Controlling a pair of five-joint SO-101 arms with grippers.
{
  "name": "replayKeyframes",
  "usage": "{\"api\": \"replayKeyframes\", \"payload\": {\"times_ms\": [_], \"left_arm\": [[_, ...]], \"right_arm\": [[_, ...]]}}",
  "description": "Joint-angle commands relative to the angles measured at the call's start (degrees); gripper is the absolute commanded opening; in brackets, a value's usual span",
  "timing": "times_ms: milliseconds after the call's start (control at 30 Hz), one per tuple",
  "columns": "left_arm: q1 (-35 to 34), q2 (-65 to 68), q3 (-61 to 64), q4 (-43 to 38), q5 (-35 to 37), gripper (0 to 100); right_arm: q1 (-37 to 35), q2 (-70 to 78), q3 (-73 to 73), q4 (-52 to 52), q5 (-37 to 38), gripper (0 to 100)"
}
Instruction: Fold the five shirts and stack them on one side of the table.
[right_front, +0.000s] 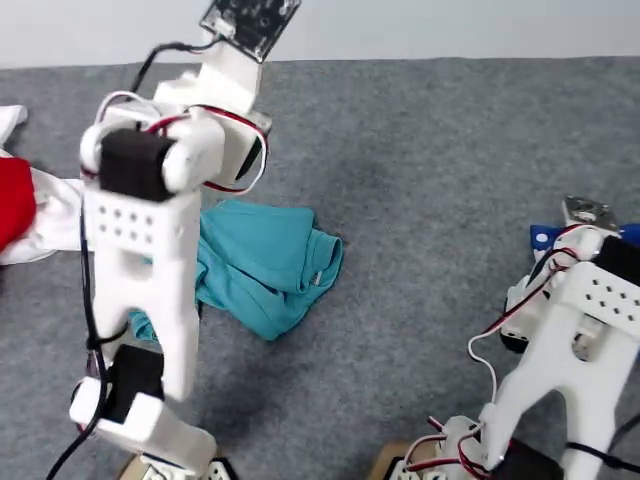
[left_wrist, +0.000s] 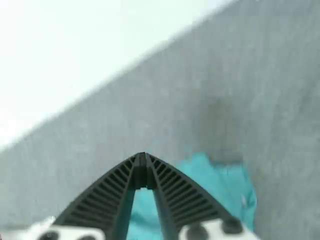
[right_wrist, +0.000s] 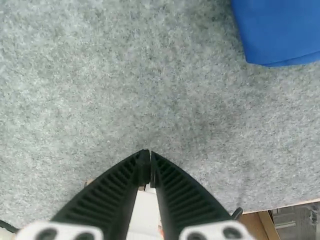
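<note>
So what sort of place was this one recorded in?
Probably a lab tabletop rig for cloth folding: grey felt mat over the table, a white left arm and right arm standing at its edge, a crumpled teal shirt lying on it.

High camera looks down over the table (right_front: 450, 150); left wrist shares its teal shirt (right_front: 270, 260).

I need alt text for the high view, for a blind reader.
A crumpled teal shirt lies on a grey table, partly behind the white left arm. A red shirt and a white shirt lie at one edge; a blue shirt shows at the opposite edge, beside the right arm.
</note>
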Motion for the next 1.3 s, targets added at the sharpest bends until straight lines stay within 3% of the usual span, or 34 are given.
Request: {"api": "replayKeyframes", "payload": {"times_ms": [0,133,300,467,667,933,1267], "left_arm": [[-5.2,-2.2,9.2,1.1,0.3,2],[-13.3,-2.5,12.6,1.1,0.4,9],[-23.5,-2.5,13.2,1.1,0.5,11],[-31.8,-2.5,17.8,1.1,0.5,11],[-40.1,-2.5,20.8,1.1,0.5,11],[-44.9,-2.5,24.0,1.1,0.4,10],[-45.5,-2.5,28.5,0.3,0.4,8]], "right_arm": [[-4.8,-2.3,-2.0,1.9,0.4,1.6],[-13.9,-1.8,-9.4,0.7,0.0,1.7],[-25.5,1.8,-17.2,-7.1,0.1,7.8],[-32.8,20.0,-30.7,-6.4,0.1,4.3],[-39.4,42.9,-59.4,0.0,0.0,3.6],[-43.9,65.0,-86.1,2.1,0.0,3.9],[-48.1,77.4,-97.9,2.0,0.0,4.2]]}}
